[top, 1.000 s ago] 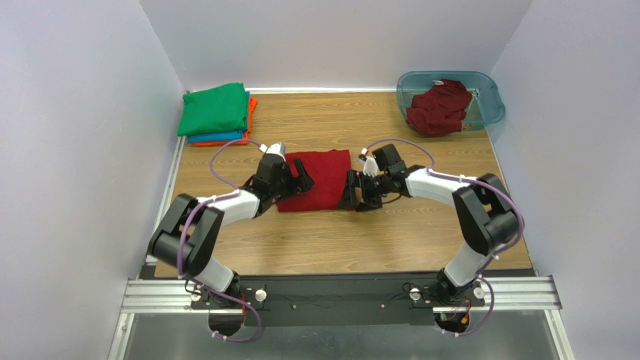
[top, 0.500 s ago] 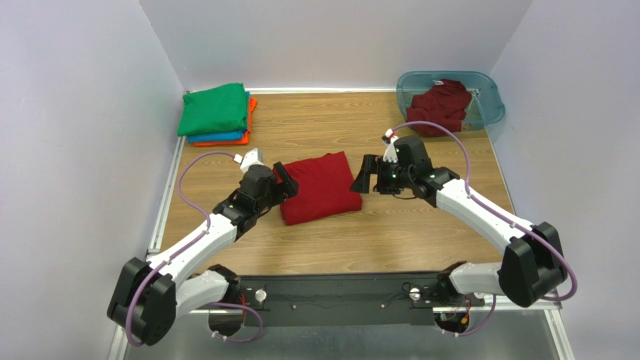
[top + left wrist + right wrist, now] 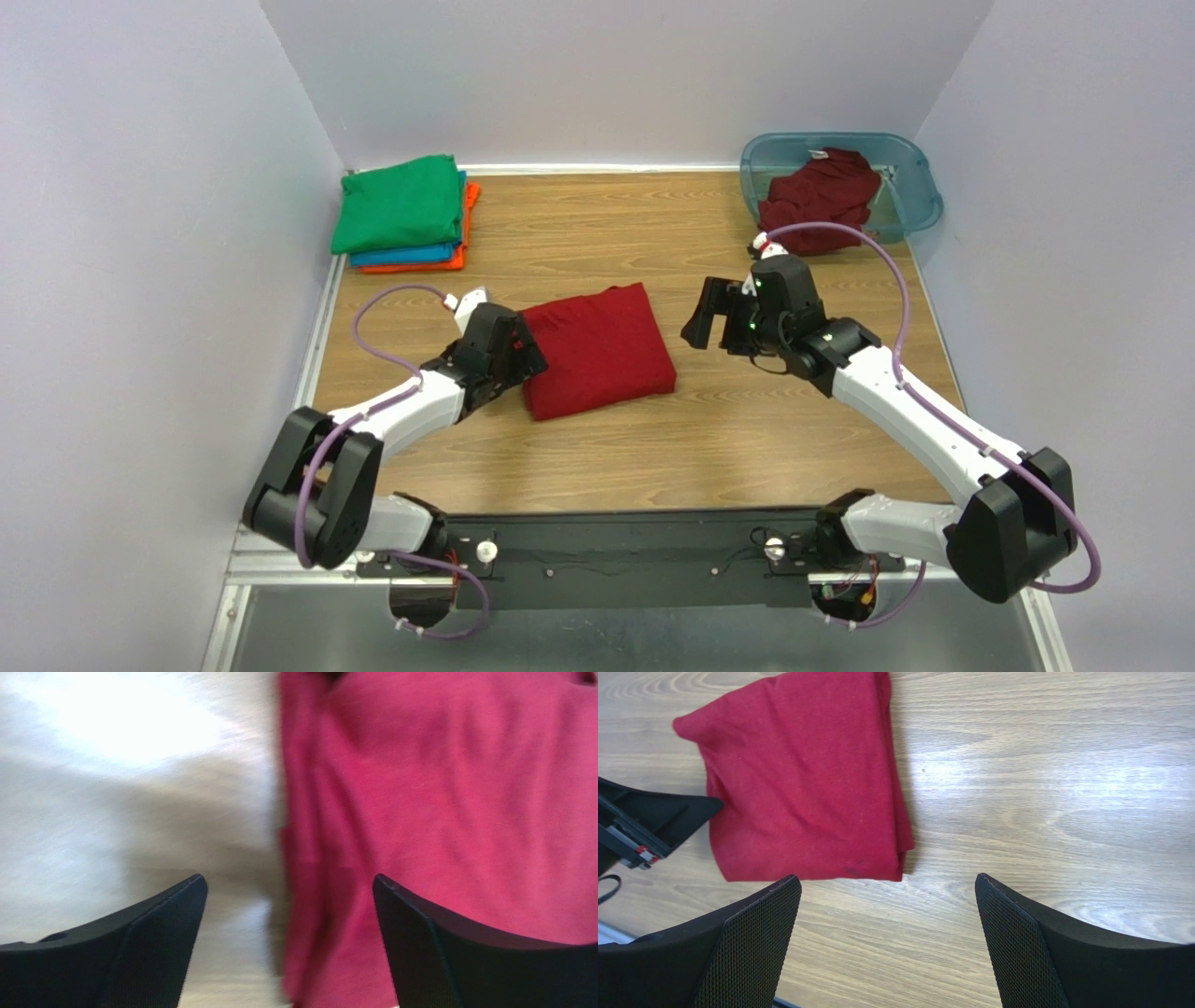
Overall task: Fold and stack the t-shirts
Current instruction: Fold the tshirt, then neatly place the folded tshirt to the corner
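Observation:
A folded dark red t-shirt (image 3: 601, 350) lies mid-table, also in the left wrist view (image 3: 449, 798) and the right wrist view (image 3: 808, 777). My left gripper (image 3: 530, 350) is open and low at its left edge. That edge runs between the two fingers (image 3: 289, 889), and nothing is gripped. My right gripper (image 3: 709, 329) hangs open off the shirt's right side, over bare wood (image 3: 887, 882). Green (image 3: 400, 203), blue (image 3: 407, 256) and orange (image 3: 470, 203) t-shirts sit folded in a stack at the back left. Another dark red t-shirt (image 3: 817, 196) is crumpled in the tub.
The translucent teal tub (image 3: 912, 175) stands at the back right corner. Pale walls close in the wooden table (image 3: 617, 448) on three sides. A metal rail (image 3: 631, 546) with both arm bases runs along the near edge. The left arm's finger (image 3: 654, 822) shows in the right wrist view.
The right gripper has come off the folded red shirt, which now lies slightly turned. The right gripper has moved right and away. The left arm has lowered, its gripper staying at the shirt's left edge.

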You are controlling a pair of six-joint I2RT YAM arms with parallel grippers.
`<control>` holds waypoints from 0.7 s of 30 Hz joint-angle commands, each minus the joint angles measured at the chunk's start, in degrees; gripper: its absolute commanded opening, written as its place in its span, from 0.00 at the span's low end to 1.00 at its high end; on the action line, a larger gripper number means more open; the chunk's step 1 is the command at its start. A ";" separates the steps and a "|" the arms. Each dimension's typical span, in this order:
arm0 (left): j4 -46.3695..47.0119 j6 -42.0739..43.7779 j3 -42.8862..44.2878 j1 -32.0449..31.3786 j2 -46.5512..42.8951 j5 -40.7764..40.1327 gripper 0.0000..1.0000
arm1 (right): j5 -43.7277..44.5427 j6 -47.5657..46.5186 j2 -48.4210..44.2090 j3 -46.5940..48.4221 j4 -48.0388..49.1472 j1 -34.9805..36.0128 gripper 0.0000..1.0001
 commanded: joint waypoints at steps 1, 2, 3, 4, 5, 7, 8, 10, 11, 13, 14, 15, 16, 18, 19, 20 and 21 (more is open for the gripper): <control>3.43 1.69 2.66 0.17 3.59 2.39 0.83 | 4.16 -1.08 0.39 -0.71 -1.36 -0.08 1.00; 3.44 1.78 2.66 0.08 4.29 2.74 0.78 | 4.51 -1.08 0.40 -0.88 -1.36 -0.08 1.00; 3.96 1.96 3.01 -0.01 4.91 3.61 0.72 | 4.69 -1.17 0.74 -0.97 -1.36 -0.08 1.00; 4.05 1.96 3.10 0.08 5.87 3.88 0.68 | 4.86 -1.26 1.01 -1.06 -1.36 -0.08 1.00; 4.05 2.05 3.10 0.08 6.23 4.15 0.63 | 5.04 -1.34 1.19 -1.06 -1.36 -0.08 1.00; 4.05 2.22 3.45 -0.01 7.63 4.59 0.60 | 5.21 -1.78 1.80 -1.15 -1.45 -0.08 1.00; 4.05 2.31 3.63 -0.10 8.16 4.67 0.60 | 5.30 -1.87 1.98 -1.15 -1.36 -0.08 1.00; 4.05 2.48 4.33 -0.45 9.74 4.85 0.59 | 5.57 -2.22 2.33 -1.15 -1.45 -0.08 1.00; 4.05 2.49 4.59 -0.62 10.45 4.94 0.59 | 5.74 -2.31 2.42 -1.15 -1.36 -0.08 1.00; 4.05 2.92 6.00 -1.32 12.03 4.15 0.54 | 5.83 -2.57 2.68 -1.23 -1.36 -0.08 1.00; 3.71 3.01 6.87 -1.50 12.56 4.06 0.54 | 5.74 -2.75 2.68 -1.23 -1.36 -0.17 1.00; 3.79 3.10 7.32 -1.50 13.00 4.23 0.53 | 5.74 -2.92 2.77 -1.32 -1.36 -0.08 1.00; 3.70 3.27 7.67 -1.59 13.61 4.32 0.51 | 6.09 -3.01 2.86 -1.32 -1.36 0.01 1.00; 3.61 3.54 8.81 -1.68 15.63 4.85 0.42 | 6.27 -3.10 3.12 -1.41 -1.36 -0.17 1.00; 3.53 3.54 9.25 -1.68 17.29 4.94 0.38 | 6.27 -3.28 3.12 -1.41 -1.36 -0.17 1.00; 3.44 3.80 10.30 -1.68 18.18 5.11 0.31 | 6.18 -3.37 3.12 -1.41 -1.27 -0.17 1.00; 3.09 4.06 10.92 -1.77 19.06 5.11 0.27 | 6.27 -3.37 3.03 -1.41 -1.36 -0.17 1.00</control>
